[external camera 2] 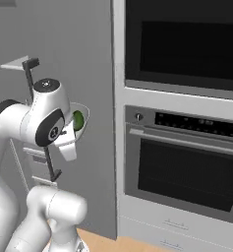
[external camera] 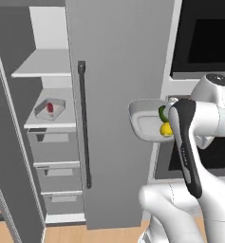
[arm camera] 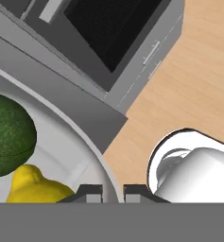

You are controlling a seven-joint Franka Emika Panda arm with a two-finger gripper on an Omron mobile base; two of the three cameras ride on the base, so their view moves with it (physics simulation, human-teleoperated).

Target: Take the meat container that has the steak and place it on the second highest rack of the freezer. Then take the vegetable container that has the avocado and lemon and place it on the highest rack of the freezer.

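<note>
Your gripper (arm camera: 110,193) is pinched tight on the rim of the container (arm camera: 92,151), holding it in the air in front of the freezer (external camera: 118,95) door. The avocado (arm camera: 7,134) and lemon (arm camera: 35,186) lie inside it, touching. The steak (external camera: 51,107) sits in its tray on the second highest rack (external camera: 38,122).
</note>
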